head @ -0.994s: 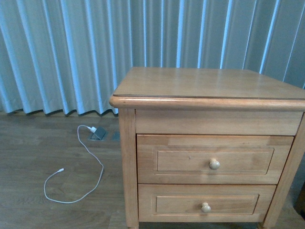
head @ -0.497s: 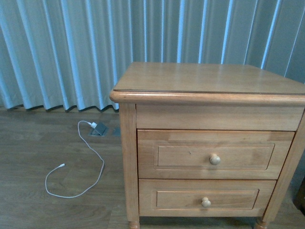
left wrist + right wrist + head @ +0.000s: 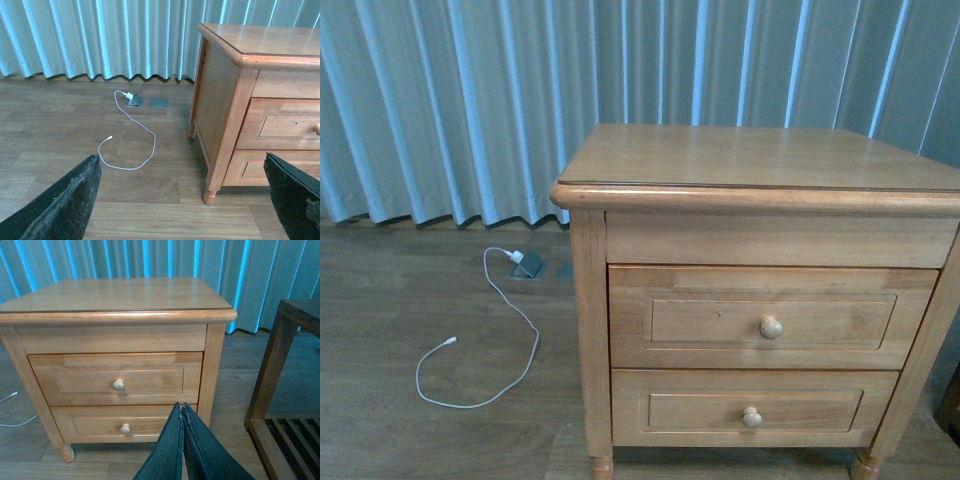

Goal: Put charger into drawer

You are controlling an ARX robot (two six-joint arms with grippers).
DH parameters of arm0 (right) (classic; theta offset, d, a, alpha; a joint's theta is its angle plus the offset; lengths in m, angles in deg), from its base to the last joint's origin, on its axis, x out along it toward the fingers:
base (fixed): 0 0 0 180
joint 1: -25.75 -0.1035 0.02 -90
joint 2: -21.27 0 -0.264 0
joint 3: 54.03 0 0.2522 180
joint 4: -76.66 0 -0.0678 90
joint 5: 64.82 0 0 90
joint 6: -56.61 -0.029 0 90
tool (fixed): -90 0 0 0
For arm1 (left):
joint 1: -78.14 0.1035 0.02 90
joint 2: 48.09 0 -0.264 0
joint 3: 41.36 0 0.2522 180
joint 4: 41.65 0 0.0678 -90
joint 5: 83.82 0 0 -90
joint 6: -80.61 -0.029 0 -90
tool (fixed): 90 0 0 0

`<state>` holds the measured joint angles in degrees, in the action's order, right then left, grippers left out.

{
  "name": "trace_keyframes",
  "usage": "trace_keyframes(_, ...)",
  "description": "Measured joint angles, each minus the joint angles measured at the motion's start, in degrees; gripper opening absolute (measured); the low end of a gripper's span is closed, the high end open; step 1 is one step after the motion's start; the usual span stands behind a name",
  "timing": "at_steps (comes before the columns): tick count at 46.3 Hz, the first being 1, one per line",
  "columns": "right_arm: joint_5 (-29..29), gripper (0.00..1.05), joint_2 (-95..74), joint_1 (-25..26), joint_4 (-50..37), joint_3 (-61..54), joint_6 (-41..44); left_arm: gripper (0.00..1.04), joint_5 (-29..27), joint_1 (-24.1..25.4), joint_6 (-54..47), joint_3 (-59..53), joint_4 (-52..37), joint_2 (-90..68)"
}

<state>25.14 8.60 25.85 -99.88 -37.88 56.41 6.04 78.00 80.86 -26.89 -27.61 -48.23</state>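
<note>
I have the wooden nightstand [image 3: 760,300] square ahead in the front view, and neither arm shows there. The drawer [image 3: 770,318], the upper and taller of the two, sits fully shut, its round pale knob [image 3: 771,327] centred on the recessed panel. Below it the shallower lower drawer [image 3: 753,408] is shut as well. The nightstand top is bare wood with a light sheen.

I can see the charger in all three of my views, on the floor and clear of both pairs of jaws.

On the floor at about nine o'clock from the nightstand lies the charger's thin white cable [image 3: 490,340] in a loose loop, its small white plug [image 3: 517,257] resting at a grey floor socket [image 3: 529,265] near the foot of the curtain [image 3: 470,100].

From the left wrist camera, the left gripper [image 3: 185,200] has its jaws spread wide, one dark finger [image 3: 65,205] at each lower corner of the picture, nothing between them. The cable loop and the nightstand's corner leg both lie on the floor beyond the gap.

From the right wrist camera, the right gripper [image 3: 183,410] has its jaws pressed together with nothing held. Its tips point toward the lower drawer, with the upper drawer's knob [image 3: 118,384] at about ten o'clock from them, apart. A dark wooden rack [image 3: 285,390] stands beside the nightstand.
</note>
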Motion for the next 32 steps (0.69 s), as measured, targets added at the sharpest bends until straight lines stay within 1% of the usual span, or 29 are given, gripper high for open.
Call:
trace_keyframes(8, 0.00, 0.02, 3.21, 0.00, 0.81, -2.10, 0.00, 0.99, 0.02, 0.00, 0.00, 0.00, 0.00, 0.00)
trace_keyframes(11, -0.02, 0.02, 7.82, 0.00, 7.26, -2.05, 0.02, 0.99, 0.02, 0.00, 0.00, 0.00, 0.00, 0.02)
trace_keyframes(13, -0.02, 0.02, 10.91, 0.00, 9.77, -2.05, 0.04, 0.99, -0.02, 0.00, 0.00, 0.00, 0.00, 0.02)
trace_keyframes(28, -0.02, 0.02, 12.41, 0.00, 10.21, -2.05, 0.02, 0.99, 0.00, 0.00, 0.00, 0.00, 0.00, 0.04)
trace_keyframes(29, -0.02, 0.03, 12.41, 0.00, 10.21, -2.05, 0.13, 0.99, 0.00, 0.00, 0.00, 0.00, 0.00, 0.04)
trace_keyframes(32, -0.02, 0.13, 12.41, 0.00, 10.23, -2.05, 0.13, 0.99, 0.00, 0.00, 0.00, 0.00, 0.00, 0.04)
